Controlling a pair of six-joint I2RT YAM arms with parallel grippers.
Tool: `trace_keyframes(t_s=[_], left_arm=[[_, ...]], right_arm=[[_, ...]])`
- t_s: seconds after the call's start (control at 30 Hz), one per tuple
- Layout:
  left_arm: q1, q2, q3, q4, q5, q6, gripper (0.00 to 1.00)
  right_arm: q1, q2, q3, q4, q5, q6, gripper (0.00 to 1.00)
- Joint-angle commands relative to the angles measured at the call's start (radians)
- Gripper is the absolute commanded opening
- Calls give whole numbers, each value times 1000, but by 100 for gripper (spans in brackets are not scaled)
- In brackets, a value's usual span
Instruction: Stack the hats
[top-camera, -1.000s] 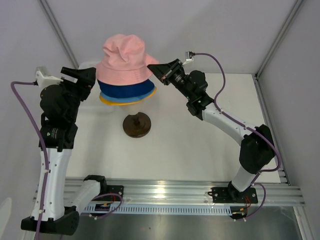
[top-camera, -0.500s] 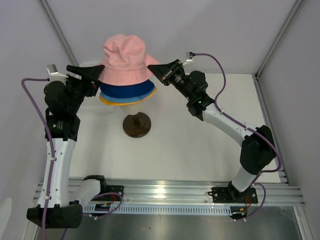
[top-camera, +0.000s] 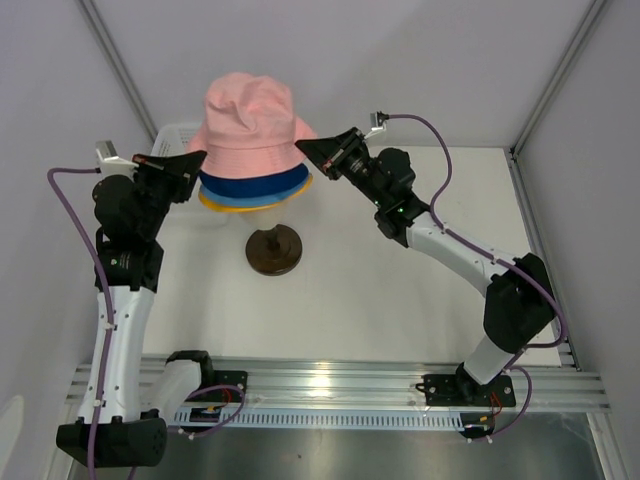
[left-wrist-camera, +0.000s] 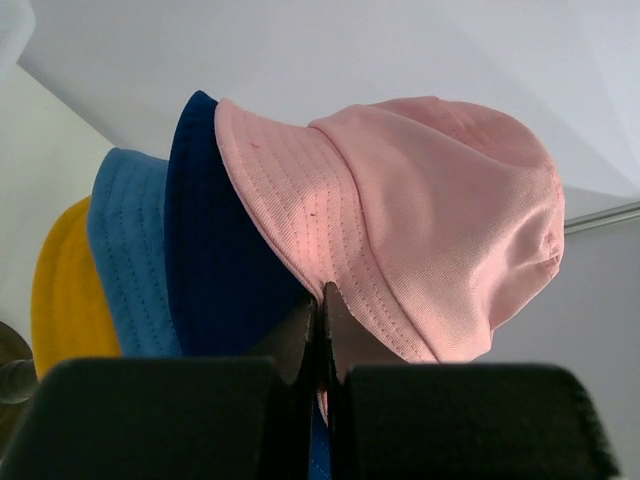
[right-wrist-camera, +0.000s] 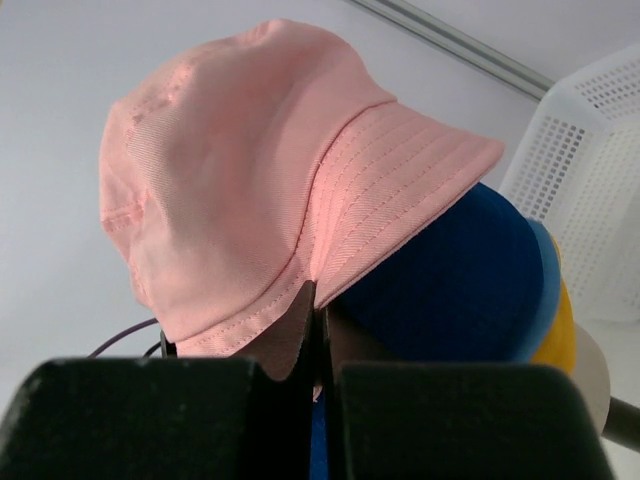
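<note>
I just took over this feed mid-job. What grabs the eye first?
The pink hat crowns a stack of the navy hat, light blue hat and yellow hat, raised at the table's far left-centre above a dark round base. The left claw and right claw are both shut on its brim, one from each side.

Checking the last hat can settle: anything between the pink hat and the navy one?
Nothing visible: the pale pink cloth bucket hat, brim pinched by left end effector and right end effector, lies over the dark navy cloth bucket hat.
</note>
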Motion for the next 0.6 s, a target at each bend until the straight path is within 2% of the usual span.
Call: trace_keyframes(t_s=[0.0, 0.13, 0.23, 0.33, 0.57], left_arm=[[11, -6, -20, -79, -13, 116, 1], [10, -8, -40, -125, 10, 164, 1], [11, -26, -74, -137, 13, 213, 1], [11, -38, -94, -132, 43, 254, 1], [11, 0, 6, -166, 178, 424, 1]], right_arm=[[8, -41, -47, -84, -19, -20, 0], [6, -73, -107, -102, -14, -48, 0], [6, -88, -125, -177, 4, -92, 0], [0, -93, -171, -147, -32, -68, 0], [-3, -78, -154, -88, -143, -103, 0]])
